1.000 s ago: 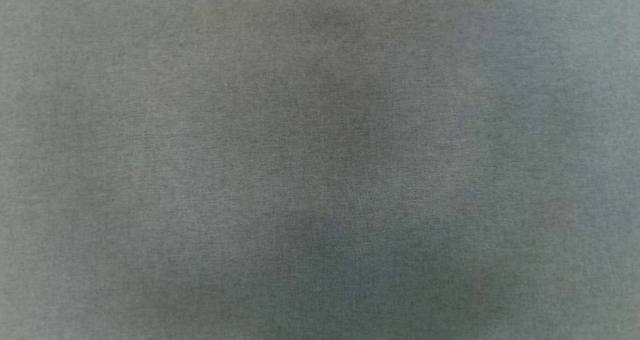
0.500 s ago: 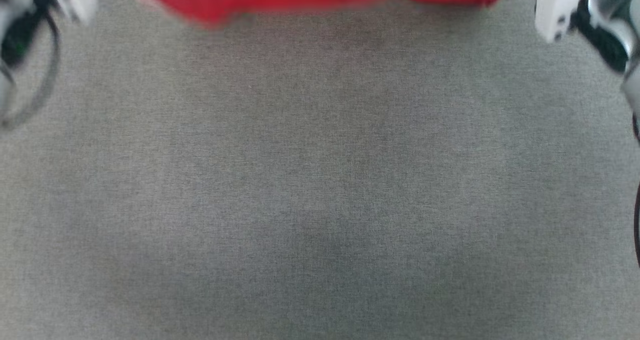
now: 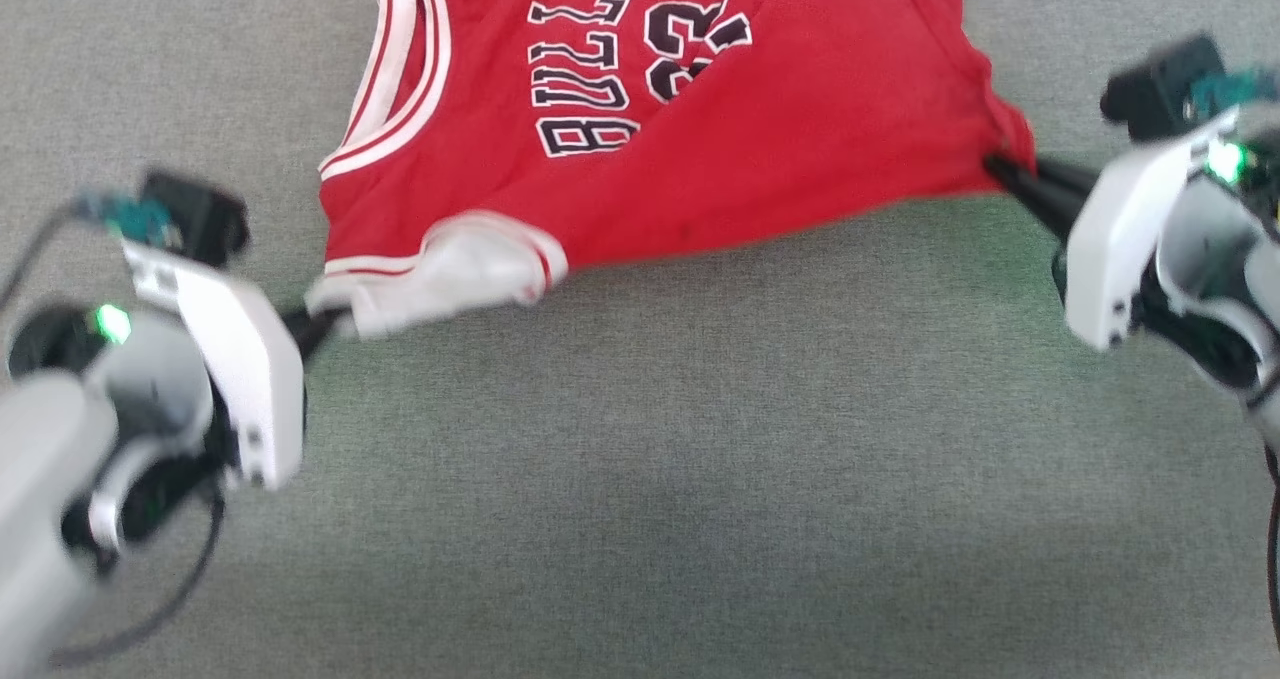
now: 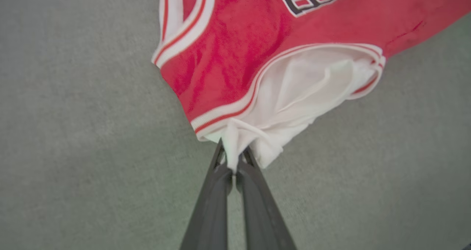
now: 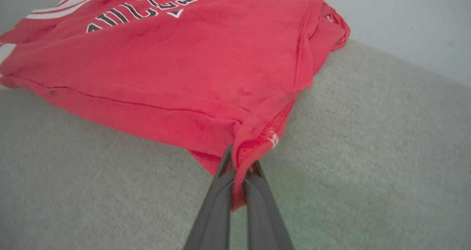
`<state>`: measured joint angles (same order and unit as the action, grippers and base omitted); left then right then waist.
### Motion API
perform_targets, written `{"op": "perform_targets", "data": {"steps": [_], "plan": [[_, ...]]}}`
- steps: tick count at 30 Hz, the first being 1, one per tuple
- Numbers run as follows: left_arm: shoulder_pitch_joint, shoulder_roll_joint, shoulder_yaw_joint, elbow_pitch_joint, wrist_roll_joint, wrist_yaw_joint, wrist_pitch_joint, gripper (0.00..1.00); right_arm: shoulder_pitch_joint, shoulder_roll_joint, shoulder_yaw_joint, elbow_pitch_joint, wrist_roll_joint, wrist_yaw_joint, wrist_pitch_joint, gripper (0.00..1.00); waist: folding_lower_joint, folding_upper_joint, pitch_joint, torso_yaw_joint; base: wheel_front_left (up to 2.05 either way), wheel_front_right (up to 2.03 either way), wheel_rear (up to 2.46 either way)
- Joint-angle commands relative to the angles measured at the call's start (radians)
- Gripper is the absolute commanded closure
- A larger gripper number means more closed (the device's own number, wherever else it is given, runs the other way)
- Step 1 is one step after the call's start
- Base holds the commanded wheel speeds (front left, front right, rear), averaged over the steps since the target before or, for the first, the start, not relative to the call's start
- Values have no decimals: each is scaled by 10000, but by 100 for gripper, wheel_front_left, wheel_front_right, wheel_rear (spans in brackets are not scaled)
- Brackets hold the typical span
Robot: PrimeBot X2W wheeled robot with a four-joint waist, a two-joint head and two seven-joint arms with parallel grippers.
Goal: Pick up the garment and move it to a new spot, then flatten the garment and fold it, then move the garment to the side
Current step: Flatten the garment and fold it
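Across the grey surface (image 3: pixel 640 479) the garment (image 3: pixel 700 129) spans between both arms. The left gripper (image 4: pixel 232 161) clamps its white sleeve (image 4: pixel 305 84), the right gripper (image 5: pixel 239 165) its red hem corner (image 5: pixel 257 139). Pulling apart evenly and low should flatten it.

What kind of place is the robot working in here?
Probably indoors, at a surface covered in grey woven fabric, perhaps a cushion or a covered table. A plain pale wall rises behind its edge, and the red garment rests on it.
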<state>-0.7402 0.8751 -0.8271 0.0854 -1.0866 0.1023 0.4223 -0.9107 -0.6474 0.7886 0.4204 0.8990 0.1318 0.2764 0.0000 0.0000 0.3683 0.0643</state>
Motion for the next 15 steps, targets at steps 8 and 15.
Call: {"op": "perform_targets", "data": {"steps": [8, 15], "plan": [[2780, 1029, -235, -2499, -955, 1941, -15, 100, 2496, -1074, -637, -1750, 332, -22, 766, 100, 0, 0, -141, -61, 0, 0, 0], [4161, 1294, -379, -3294, -1452, 2694, -341, 100, 4437, -1828, -1103, -3135, 536, -22, 1543, 100, 0, 0, -252, -61, 0, 0, 0]]}}
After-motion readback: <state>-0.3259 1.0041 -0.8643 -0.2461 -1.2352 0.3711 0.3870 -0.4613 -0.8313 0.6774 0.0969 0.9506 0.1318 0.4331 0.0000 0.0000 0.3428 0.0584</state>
